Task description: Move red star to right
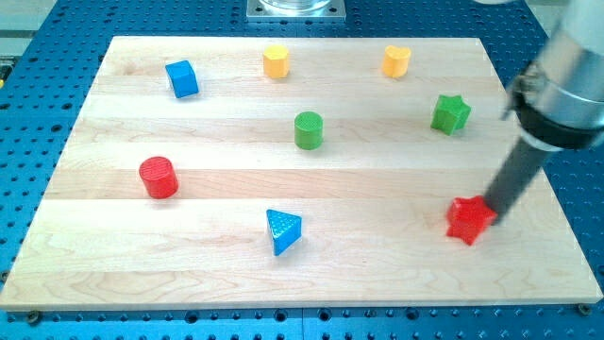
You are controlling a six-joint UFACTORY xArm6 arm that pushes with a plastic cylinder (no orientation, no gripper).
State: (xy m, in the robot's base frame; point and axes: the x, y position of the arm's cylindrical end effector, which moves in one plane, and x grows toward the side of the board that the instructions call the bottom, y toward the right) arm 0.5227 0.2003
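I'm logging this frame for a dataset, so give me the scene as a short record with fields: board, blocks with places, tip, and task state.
board: wooden board on a blue perforated table
red star: lower right
red cylinder: left
blue triangle: bottom centre
blue cube: upper left
green cylinder: centre
green star: upper right
yellow blocks: yellow hexagon top centre, yellow heart top right
my tip: against the red star's right side
task state: star on the board's right part; tip is on its right, not its left
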